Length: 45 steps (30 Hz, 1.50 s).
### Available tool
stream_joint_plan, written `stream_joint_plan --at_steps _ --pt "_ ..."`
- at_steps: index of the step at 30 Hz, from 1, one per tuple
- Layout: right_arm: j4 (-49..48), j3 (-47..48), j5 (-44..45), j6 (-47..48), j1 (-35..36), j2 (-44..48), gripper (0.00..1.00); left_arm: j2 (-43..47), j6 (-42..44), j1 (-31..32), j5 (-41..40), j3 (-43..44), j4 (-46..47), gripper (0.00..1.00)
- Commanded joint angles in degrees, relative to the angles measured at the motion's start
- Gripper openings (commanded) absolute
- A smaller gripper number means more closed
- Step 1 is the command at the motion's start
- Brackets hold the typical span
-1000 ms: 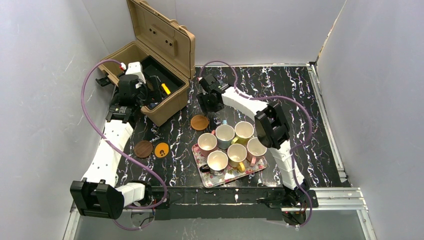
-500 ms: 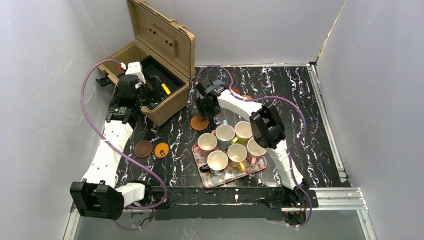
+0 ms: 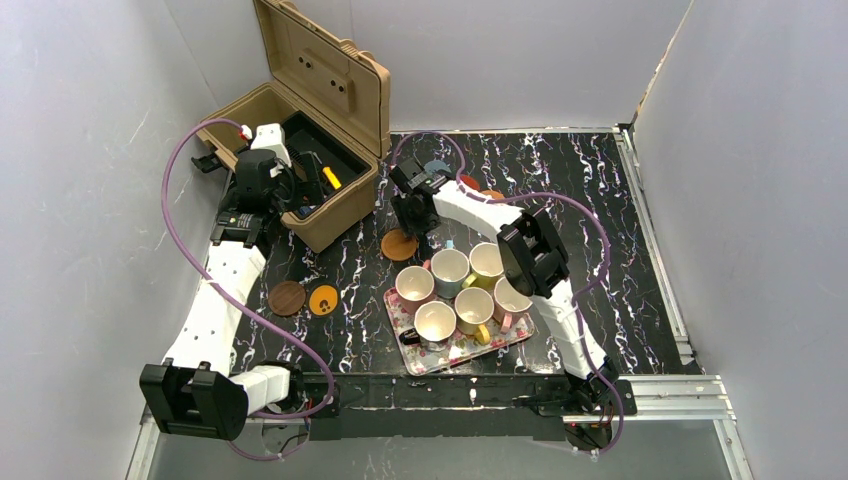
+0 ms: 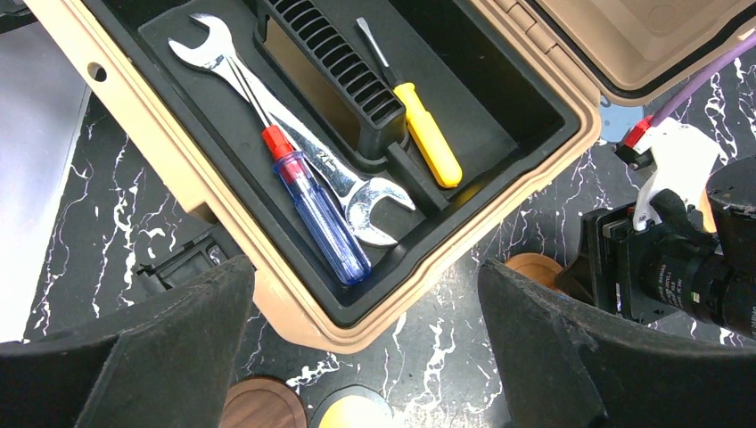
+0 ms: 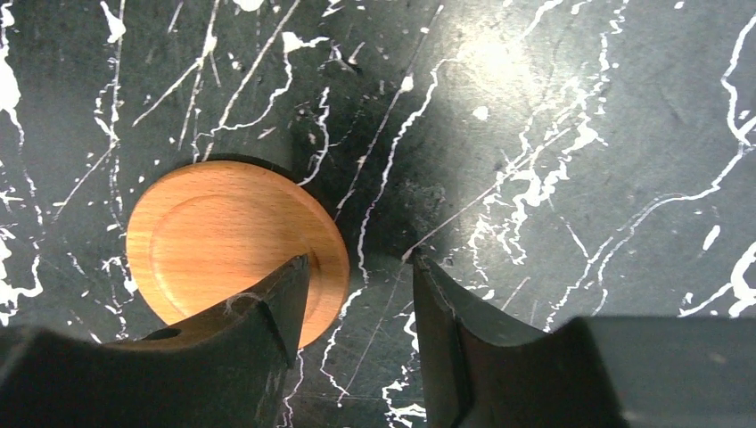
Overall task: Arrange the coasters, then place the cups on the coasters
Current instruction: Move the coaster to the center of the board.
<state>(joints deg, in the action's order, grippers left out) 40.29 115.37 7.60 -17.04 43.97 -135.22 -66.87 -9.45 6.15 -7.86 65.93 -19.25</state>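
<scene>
An orange wooden coaster (image 5: 223, 241) lies on the black marbled table (image 5: 579, 134). My right gripper (image 5: 361, 267) is low over it, partly open. Its left finger covers the disc's right edge and its right finger stands on bare table beside it, so the rim lies in the gap. The top view shows this coaster (image 3: 399, 244) below the right gripper (image 3: 413, 215). A dark brown coaster (image 3: 287, 297) and a yellow-orange one (image 3: 323, 300) lie at left. Several cups (image 3: 449, 268) stand on the floral tray (image 3: 462, 350). My left gripper (image 4: 364, 267) hangs wide open and empty over the toolbox corner.
An open tan toolbox (image 3: 300, 130) at the back left holds a wrench and screwdrivers (image 4: 428, 143). Blue-grey (image 3: 437, 166) and red (image 3: 470, 181) discs peek out behind the right arm. White walls enclose the table on three sides.
My right gripper has come down and slightly left onto the orange coaster's edge, its jaws narrowing. The left arm, cups and other coasters have not moved.
</scene>
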Motion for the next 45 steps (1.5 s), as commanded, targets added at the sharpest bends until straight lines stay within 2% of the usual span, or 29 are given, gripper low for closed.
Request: stream_joint_plan --at_steps 1,24,45 --pt "1.94 -2.87 6.5 0.43 -0.7 1.55 0.54 1.49 0.21 -0.26 0.8 0.13 0.59 0.95" --pt "-3.6 -24.64 10.53 0.91 -11.54 16.38 0.49 0.28 -0.53 -0.55 2.32 0.32 0.3 0.95" --pt "-10.43 -41.19 13.22 0.18 -24.81 29.55 0.48 -2.17 -1.22 -0.62 3.43 0.16 0.43 0.95"
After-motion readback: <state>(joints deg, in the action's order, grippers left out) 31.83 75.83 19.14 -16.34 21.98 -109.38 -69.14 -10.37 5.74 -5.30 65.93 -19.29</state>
